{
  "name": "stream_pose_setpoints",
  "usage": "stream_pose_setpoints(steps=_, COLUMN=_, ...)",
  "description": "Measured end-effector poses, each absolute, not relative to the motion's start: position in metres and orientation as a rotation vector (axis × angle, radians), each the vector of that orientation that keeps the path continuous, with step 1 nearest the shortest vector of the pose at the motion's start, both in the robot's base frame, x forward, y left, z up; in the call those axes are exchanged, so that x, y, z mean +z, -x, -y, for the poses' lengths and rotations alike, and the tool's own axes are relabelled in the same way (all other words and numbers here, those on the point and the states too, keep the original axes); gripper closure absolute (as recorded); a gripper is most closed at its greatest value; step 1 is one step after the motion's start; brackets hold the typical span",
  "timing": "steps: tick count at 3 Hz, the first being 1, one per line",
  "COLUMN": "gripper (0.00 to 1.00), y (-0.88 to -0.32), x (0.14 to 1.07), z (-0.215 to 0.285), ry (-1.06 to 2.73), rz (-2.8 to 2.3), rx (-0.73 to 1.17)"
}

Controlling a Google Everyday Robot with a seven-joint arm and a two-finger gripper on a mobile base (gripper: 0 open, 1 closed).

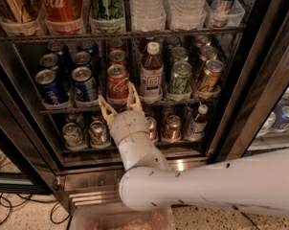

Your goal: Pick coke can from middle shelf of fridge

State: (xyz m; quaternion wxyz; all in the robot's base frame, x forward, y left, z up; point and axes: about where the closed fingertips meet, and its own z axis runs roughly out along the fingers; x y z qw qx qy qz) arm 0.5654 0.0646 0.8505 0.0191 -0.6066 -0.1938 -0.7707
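Note:
The red coke can (117,84) with white script and a silver top stands at the front of the middle shelf (135,105) of the open fridge (259,95), with more red cans in a row behind it. My gripper (119,102) is just below and in front of the can, at the shelf's front rail. Its two cream fingers (106,111) are spread open, one at each side of the can's base, and hold nothing. My white arm runs from the gripper down to the lower right.
Blue Pepsi cans (50,86) stand left of the coke can. A brown bottle (151,73) and green cans (180,78) stand to its right. A large red Coca-Cola container (62,4) is on the top shelf. Small cans (97,132) fill the bottom shelf. Cables lie on the floor at the left.

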Motion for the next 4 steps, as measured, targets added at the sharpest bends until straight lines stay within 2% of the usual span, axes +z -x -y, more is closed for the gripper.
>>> stream_pose_setpoints(steps=1, gripper=0.36, y=-0.594, x=0.840, z=-0.059, ry=1.879, rz=0.595, rx=-2.392)
stream_pose_setpoints(steps=4, gripper=0.36, y=-0.619, x=0.848, z=-0.064, ry=1.830, rz=0.634, rx=-2.413)
